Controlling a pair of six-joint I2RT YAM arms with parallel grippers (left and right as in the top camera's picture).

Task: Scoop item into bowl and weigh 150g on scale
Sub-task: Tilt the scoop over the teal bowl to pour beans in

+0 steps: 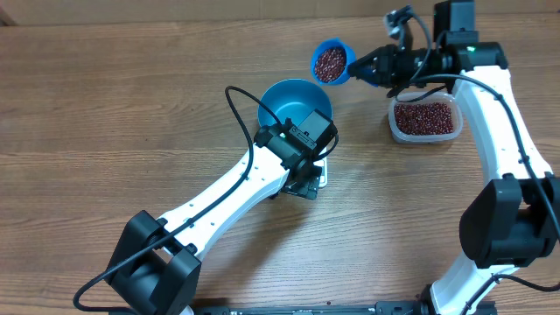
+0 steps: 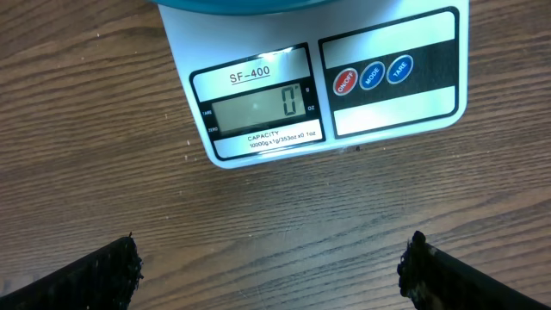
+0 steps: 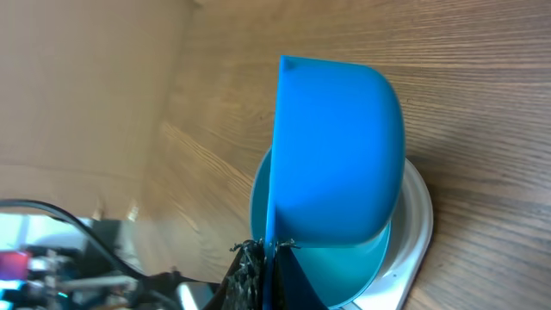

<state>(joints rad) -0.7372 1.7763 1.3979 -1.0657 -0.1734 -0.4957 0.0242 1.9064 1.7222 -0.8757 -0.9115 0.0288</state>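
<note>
Currently the right gripper is clenching a blue scoop of red-brown beans near the table's far edge, between the blue bowl and the clear tub. The bowl is sitting on the white scale; the left gripper is hovering released before it.

Bright, even light falls from above, leaving only soft, short shadows on the wooden table. The scale face reads sharp with a faint sheen. Behind the scoop, the right wrist view blurs toward 8 o'clock.

Scoop of beans (in right claw) near bowl
</note>
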